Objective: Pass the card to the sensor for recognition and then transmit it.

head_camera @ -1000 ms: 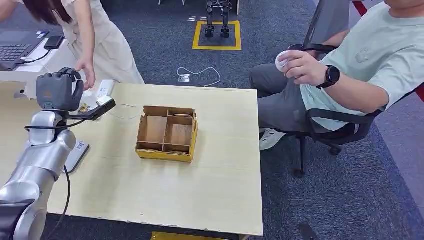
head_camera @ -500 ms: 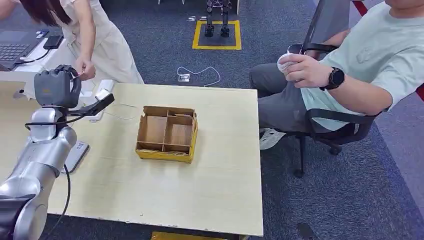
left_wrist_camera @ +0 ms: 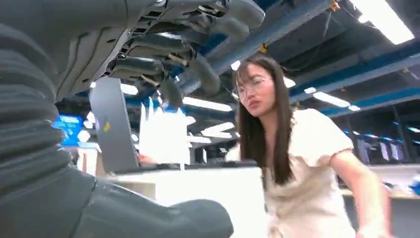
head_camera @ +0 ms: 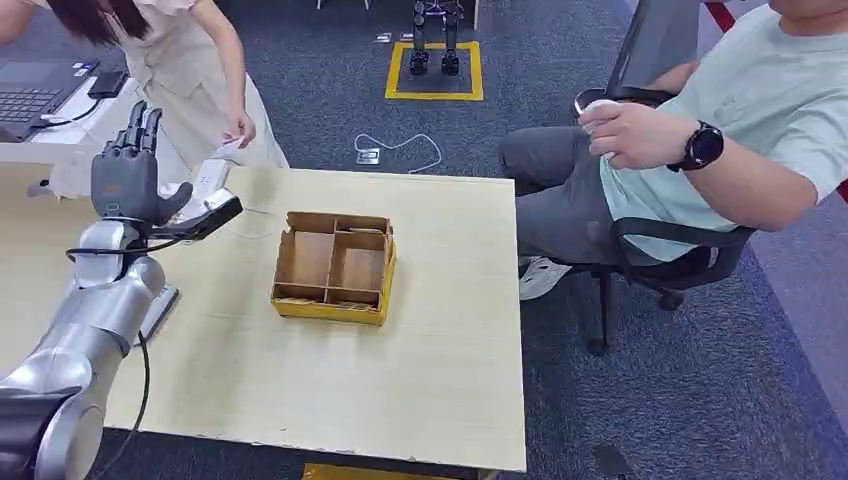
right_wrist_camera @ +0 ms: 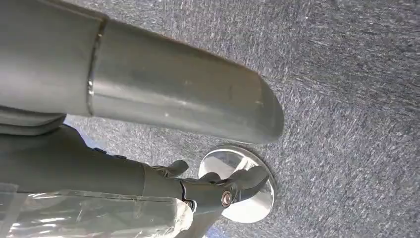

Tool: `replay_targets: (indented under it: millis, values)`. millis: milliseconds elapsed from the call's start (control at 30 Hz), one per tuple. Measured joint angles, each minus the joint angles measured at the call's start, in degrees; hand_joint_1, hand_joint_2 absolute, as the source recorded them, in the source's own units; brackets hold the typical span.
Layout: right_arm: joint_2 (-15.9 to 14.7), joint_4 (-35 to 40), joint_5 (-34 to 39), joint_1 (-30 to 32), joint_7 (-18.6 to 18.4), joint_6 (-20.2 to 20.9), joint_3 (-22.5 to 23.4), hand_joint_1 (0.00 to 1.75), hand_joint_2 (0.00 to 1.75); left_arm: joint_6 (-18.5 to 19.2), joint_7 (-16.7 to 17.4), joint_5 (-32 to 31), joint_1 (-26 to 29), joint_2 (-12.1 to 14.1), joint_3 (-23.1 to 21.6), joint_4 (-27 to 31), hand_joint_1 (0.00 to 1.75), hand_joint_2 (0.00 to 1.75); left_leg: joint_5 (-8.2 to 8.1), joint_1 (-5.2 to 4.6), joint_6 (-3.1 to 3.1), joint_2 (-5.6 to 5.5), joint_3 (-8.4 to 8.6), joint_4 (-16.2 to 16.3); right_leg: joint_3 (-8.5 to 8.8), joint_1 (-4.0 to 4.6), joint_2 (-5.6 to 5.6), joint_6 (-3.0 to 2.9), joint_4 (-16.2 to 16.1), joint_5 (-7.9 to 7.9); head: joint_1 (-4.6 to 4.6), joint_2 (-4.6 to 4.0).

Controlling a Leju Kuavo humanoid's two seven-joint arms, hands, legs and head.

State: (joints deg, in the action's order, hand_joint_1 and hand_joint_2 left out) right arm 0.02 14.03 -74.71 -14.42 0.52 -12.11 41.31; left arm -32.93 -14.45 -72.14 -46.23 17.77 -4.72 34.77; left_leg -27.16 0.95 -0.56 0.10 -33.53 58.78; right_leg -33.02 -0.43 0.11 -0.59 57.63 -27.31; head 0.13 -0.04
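A divided box (head_camera: 334, 266) sits on the worktop (head_camera: 300, 380). The left hand (head_camera: 128, 178) is raised left of it. One person (head_camera: 190, 60) stands behind the worktop; another (head_camera: 720, 130) sits to its right.

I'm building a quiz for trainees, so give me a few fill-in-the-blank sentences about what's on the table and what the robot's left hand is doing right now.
1. The robot's left hand is raised with its fingers spread, and it holds ______.
2. The cardboard box on the table is split into ______ by dividers.
3. The person in the chair wears a ______ on the wrist.
4. The standing person holds a small white card beyond the table's ______ edge.

Missing words: nothing; compartments; watch; far
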Motion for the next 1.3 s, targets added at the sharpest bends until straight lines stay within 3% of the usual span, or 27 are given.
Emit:
replay_targets:
  millis: [133,267,467,500,533,567,667,767,900,1167,1300]
  values:
    - [0.0,0.0,0.35,0.13,0.18,-0.07,0.0,0.0,0.0,4.72,-3.1,3.32,0.49,-0.52,0.0,0.04,0.0,1.75,0.0,0.0,0.0,0.0,0.0,0.0,0.0,0.0,0.01,0.0,0.0,0.0,-0.02,-0.02]
    - [-0.04,0.0,0.98,0.42,0.83,-0.07,0.0,0.0,0.0,14.43,-8.5,7.56,0.52,-0.26,0.0,0.26,0.0,1.75,0.0,0.0,0.0,0.0,0.0,0.0,0.0,0.0,0.0,0.0,0.0,0.0,0.0,-0.02]
    - [-0.04,0.0,1.01,0.44,0.88,-0.07,0.0,0.0,0.0,15.0,-8.77,7.73,0.51,-0.22,0.0,0.31,0.0,1.75,0.0,0.0,0.0,0.0,0.0,0.0,-0.01,0.0,0.01,0.0,0.0,0.0,0.0,-0.02]
    - [-0.11,0.0,1.22,0.61,1.14,-0.07,0.0,0.0,0.0,21.78,-11.28,9.57,0.39,0.48,-0.02,0.92,0.0,1.75,0.0,0.01,0.0,0.05,-0.01,0.0,-0.02,0.01,0.06,0.0,0.0,0.0,0.0,-0.02]
    - [-0.31,0.02,1.6,0.9,1.55,-0.09,0.02,0.0,0.0,30.13,-13.95,11.93,0.27,2.45,-0.66,2.28,0.0,1.75,-0.01,0.02,0.0,0.17,0.0,-0.01,-0.03,0.02,0.17,0.0,0.02,0.0,0.0,0.0]
    - [-0.87,0.02,1.99,1.64,2.05,-0.13,0.09,0.0,0.0,37.89,-14.99,16.69,0.26,6.73,-3.12,6.55,0.0,1.75,-0.01,0.04,0.0,0.22,-0.01,-0.01,-0.12,0.04,0.23,-0.01,0.02,0.0,-0.02,0.0]
    - [-0.98,0.13,2.23,1.71,2.32,-0.33,0.18,0.0,0.0,43.06,-15.91,20.41,1.08,10.87,-6.12,10.67,0.0,1.75,-0.01,0.06,-0.02,0.31,-0.08,-0.03,-0.13,0.06,0.32,-0.02,0.09,0.01,0.02,-0.02]
    - [-1.4,0.31,2.97,2.46,2.82,-0.77,0.44,0.0,0.0,49.33,-15.34,30.98,4.75,18.09,-9.27,19.86,0.0,1.75,-0.06,0.07,-0.06,0.66,-0.06,-0.03,-0.26,0.06,0.67,-0.08,0.09,0.04,-0.07,0.0]
    - [-1.81,0.31,3.24,2.96,3.15,-0.83,0.5,0.0,0.0,50.94,-12.94,35.86,8.96,24.17,-11.01,29.47,0.0,1.75,-0.11,0.08,-0.1,0.49,-0.12,-0.03,-0.3,0.06,0.49,-0.08,0.07,-0.05,-0.04,-0.02]
    - [-1.86,0.35,3.63,2.99,3.15,-1.22,0.68,0.0,0.0,50.68,-13.26,36.56,12.28,29.2,-13.38,37.93,0.0,1.75,-0.08,0.08,-0.12,0.45,-0.11,-0.03,-0.28,0.06,0.45,-0.14,0.07,0.01,-0.04,-0.02]
    - [-2.03,0.37,4.13,3.13,3.26,-1.79,1.03,0.0,0.0,52.85,-10.44,40.32,13.46,32.97,-15.54,45.14,0.0,1.75,-0.09,0.09,-0.12,0.46,-0.13,-0.02,-0.28,0.07,0.47,-0.14,0.07,0.0,0.0,-0.02]
